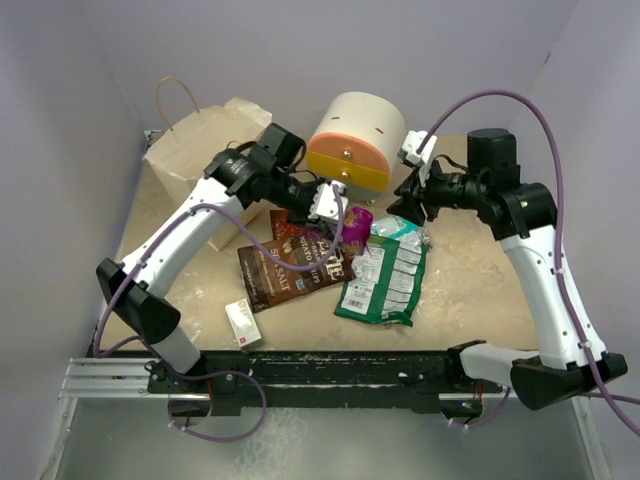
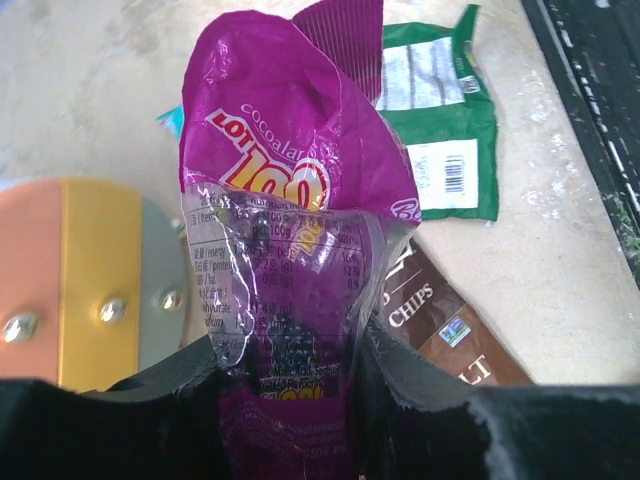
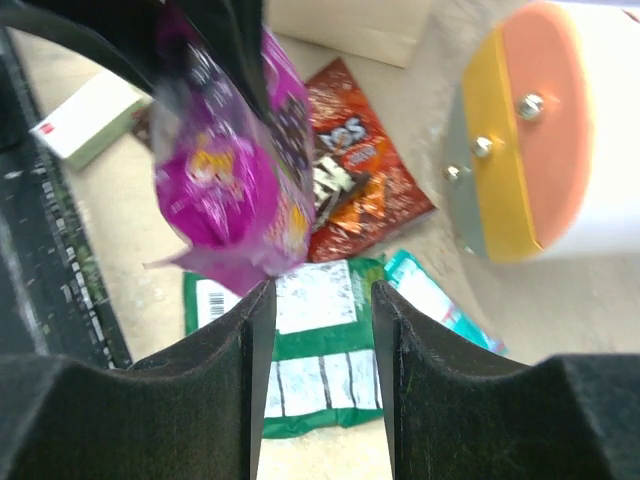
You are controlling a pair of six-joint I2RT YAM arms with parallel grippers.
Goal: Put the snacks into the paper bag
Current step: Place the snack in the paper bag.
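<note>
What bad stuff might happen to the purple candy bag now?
The left gripper pinches only one end of the floppy purple packet, so it may slip out on the way. The open right gripper hangs close by and might snag the packet. The paper bag looks slumped at the back, so the packet may miss its mouth.

Drawer unit [image 1: 355, 140] blocks centre back, just beside paper bag [image 1: 200, 150]. Left arm [image 1: 190, 235] lies across the bag's front. Snack pile [image 1: 330, 265] fills mid-table. Bare table [image 1: 470, 285] right of green bag [image 1: 385, 285] gives open passage.
</note>
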